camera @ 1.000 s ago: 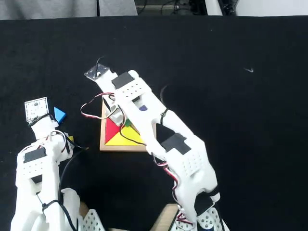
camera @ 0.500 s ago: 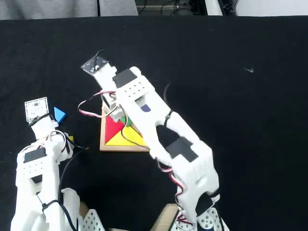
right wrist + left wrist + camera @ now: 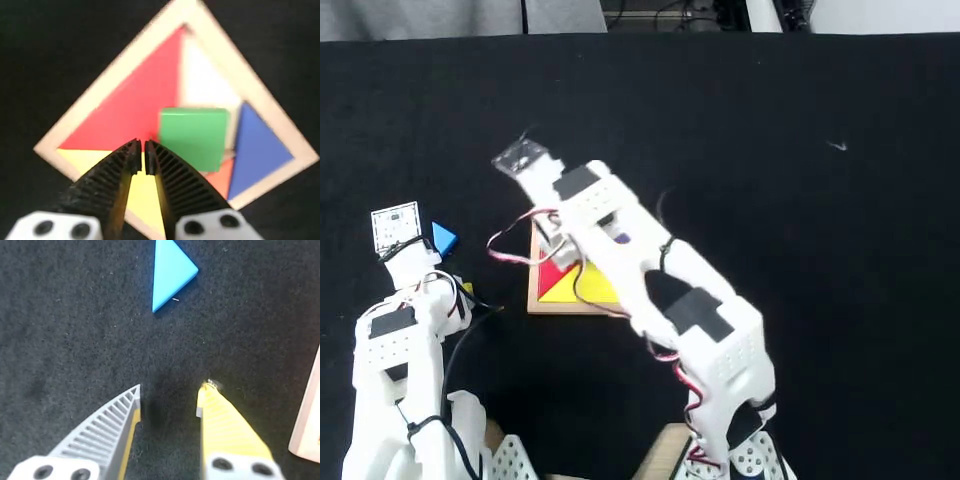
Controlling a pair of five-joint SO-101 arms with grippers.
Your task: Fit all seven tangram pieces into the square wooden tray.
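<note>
Moved: right arm (image 3: pixel 620 240) now covers more of wooden tray (image 3: pixel 533 300).
Right gripper (image 3: pixel 140 150): fingers pinched together, empty, above tray.
Green square (image 3: pixel 194 137): askew inside tray; step likely seating it flat.
Left gripper (image 3: pixel 171 390): spread open near blue triangle (image 3: pixel 170 272).

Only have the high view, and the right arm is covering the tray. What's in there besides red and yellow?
Observer: The right wrist view shows a green square mid-tray, with a dark blue triangle beside it against the tray rim.
Operator: Any slot still open?
Observer: Yes, there is bare wood between the red triangle, the green square and the rim.
Operator: Right gripper carrying a piece?
Observer: No. The right gripper is shut with nothing in it, over the seam between the red triangle and the yellow triangle.
</note>
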